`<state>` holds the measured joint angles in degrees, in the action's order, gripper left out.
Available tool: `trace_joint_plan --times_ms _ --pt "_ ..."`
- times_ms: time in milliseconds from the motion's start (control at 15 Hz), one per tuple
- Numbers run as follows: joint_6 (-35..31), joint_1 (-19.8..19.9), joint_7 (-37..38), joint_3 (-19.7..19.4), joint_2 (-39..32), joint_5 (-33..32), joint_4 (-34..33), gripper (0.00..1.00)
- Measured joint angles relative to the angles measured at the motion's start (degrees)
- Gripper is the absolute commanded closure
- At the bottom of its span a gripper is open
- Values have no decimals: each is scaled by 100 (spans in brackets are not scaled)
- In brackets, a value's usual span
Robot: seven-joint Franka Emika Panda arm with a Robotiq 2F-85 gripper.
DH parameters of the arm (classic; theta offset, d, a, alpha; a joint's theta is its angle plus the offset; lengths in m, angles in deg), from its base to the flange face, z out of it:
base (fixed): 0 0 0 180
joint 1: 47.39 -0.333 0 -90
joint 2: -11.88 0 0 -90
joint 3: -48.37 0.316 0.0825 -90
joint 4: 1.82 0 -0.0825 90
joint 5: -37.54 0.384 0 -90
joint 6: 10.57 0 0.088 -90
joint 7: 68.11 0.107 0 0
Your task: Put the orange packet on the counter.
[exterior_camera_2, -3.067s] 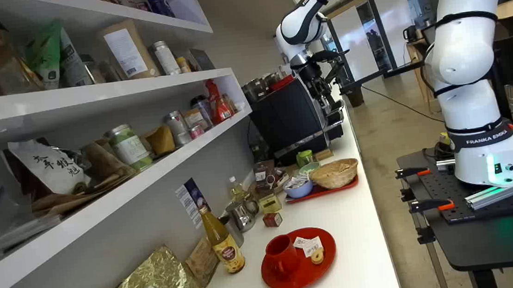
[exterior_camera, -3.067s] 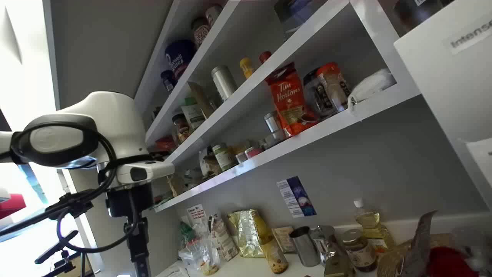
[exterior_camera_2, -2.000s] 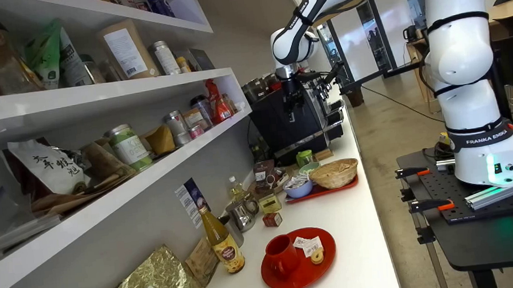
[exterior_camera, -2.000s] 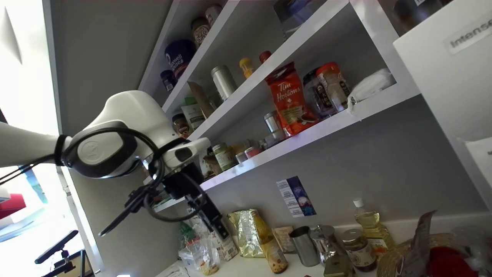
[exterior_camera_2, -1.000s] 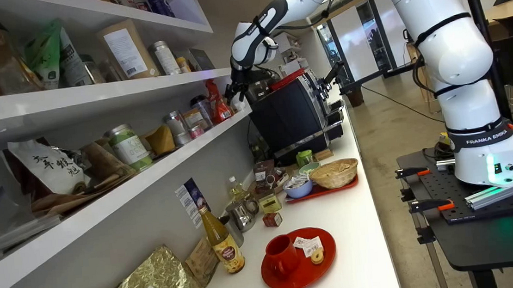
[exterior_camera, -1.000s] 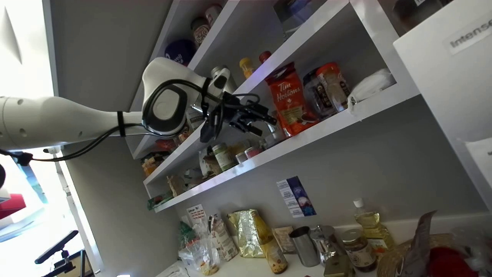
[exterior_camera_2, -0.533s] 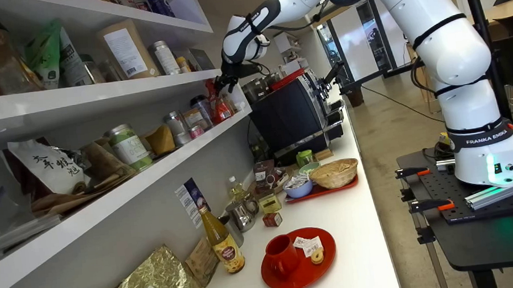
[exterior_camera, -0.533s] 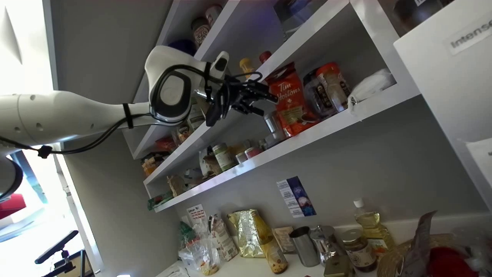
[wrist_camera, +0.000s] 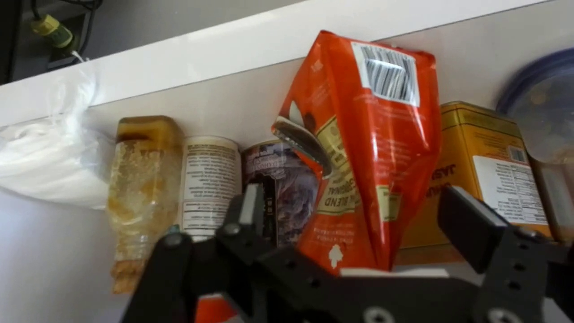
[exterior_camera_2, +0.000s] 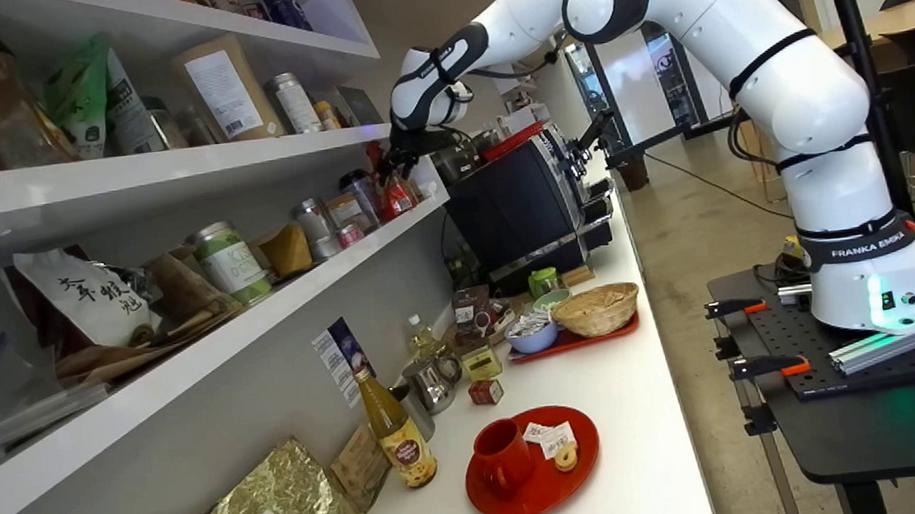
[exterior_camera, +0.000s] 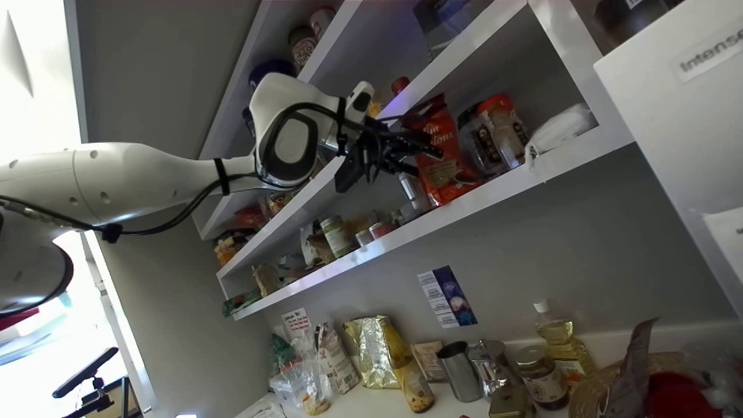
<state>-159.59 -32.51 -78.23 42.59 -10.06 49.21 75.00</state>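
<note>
The orange packet (wrist_camera: pixel 381 148) is standing on the shelf (exterior_camera_2: pixel 186 369) near spread jaws, with grasping and placement on the table (exterior_camera_2: pixel 639 440) remaining.

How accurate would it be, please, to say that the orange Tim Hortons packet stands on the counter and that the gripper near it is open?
One thing is off: the orange Tim Hortons packet stands on the lowest wall shelf, above the counter, as both exterior views show. The gripper near it is indeed open, as the wrist view shows.
</note>
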Motion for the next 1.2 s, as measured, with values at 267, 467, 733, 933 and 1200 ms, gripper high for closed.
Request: trace_joint_plan --times_ms 267,467,733,933,1200 --pt "186 91 -3 264 -308 118 -367 65" --pt "298 129 3 312 -421 120 -556 88" --pt "302 151 11 271 -423 119 -562 100" --pt "347 159 100 197 -374 111 -505 99" --pt "386 153 171 113 167 97 182 99"
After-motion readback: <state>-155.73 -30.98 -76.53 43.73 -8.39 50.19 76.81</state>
